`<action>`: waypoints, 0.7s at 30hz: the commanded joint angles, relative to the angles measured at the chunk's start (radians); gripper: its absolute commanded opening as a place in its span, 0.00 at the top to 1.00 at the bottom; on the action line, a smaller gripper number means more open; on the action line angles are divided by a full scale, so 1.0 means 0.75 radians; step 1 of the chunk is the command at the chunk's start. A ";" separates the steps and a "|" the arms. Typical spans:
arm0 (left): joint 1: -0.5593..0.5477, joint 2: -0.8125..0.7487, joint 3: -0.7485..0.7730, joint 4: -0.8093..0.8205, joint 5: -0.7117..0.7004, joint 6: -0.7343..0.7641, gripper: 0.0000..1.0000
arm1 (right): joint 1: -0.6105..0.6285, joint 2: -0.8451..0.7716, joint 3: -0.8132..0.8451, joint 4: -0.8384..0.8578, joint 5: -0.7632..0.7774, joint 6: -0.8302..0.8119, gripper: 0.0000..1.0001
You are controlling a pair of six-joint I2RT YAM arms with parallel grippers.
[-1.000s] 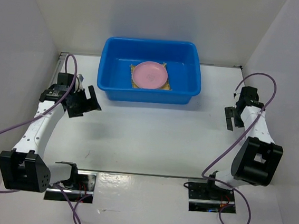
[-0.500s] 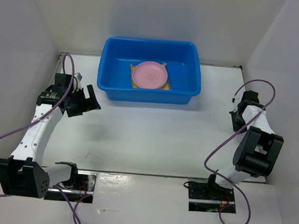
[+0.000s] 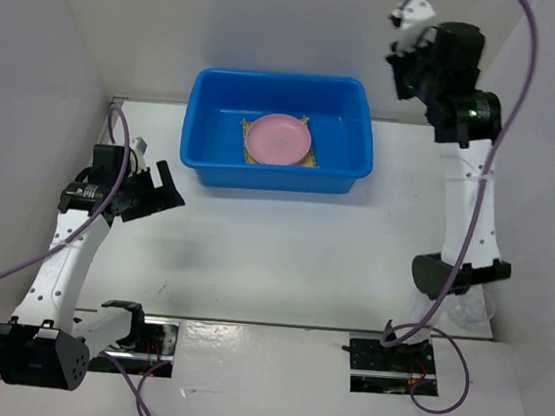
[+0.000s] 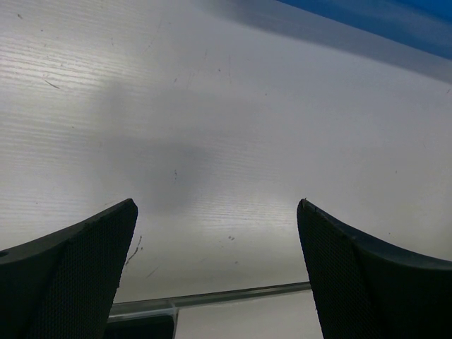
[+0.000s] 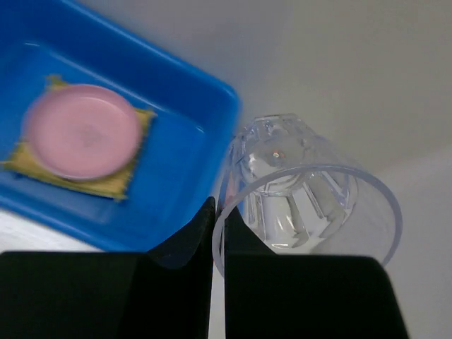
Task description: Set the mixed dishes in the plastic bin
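Up beside bin [image 3: 280, 78] far-right corner: right fingers [image 5: 209, 236] clamped on clear cup [image 5: 304, 191] rim (raised off desk [image 3: 283, 248]). Pink plate [image 3: 279, 139] on mat [image 3: 309, 158] in bin. Left fingers [image 3: 154, 192] spread apart.

A: Bin?
B: Plastic bin [image 3: 272, 178]: bright blue, rectangular, rounded corners. Upright, mid-scene on the far side.
A: Contents?
B: Woven mat [image 3: 310, 158], tan and square, flat on the bin floor. Pink plate [image 3: 278, 138], round, face up on the mat, whose corners poke out.
A: Cup?
B: Clear cup [image 5: 296, 191], faceted, mouth toward the wrist camera. The right gripper [image 5: 215, 226] pinches its rim, up in the air outside the bin's right end.
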State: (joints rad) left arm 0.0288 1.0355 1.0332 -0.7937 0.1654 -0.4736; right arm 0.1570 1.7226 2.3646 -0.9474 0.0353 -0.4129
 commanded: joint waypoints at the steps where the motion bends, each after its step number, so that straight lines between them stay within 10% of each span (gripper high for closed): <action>1: -0.004 -0.019 -0.009 0.011 0.007 0.006 0.00 | 0.183 0.280 0.254 -0.311 -0.125 -0.089 1.00; 6: -0.004 -0.031 -0.021 0.011 -0.008 0.006 0.00 | 0.312 0.876 1.032 -0.471 -0.013 -0.089 1.00; 21: -0.004 0.030 -0.034 0.011 -0.020 -0.007 0.00 | 0.320 1.376 1.032 -0.167 0.172 -0.257 1.00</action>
State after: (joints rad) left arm 0.0288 1.0344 1.0183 -0.7937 0.1539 -0.4751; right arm 0.4217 2.7422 3.0779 -1.1889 0.1081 -0.5602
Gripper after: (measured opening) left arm 1.001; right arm 0.057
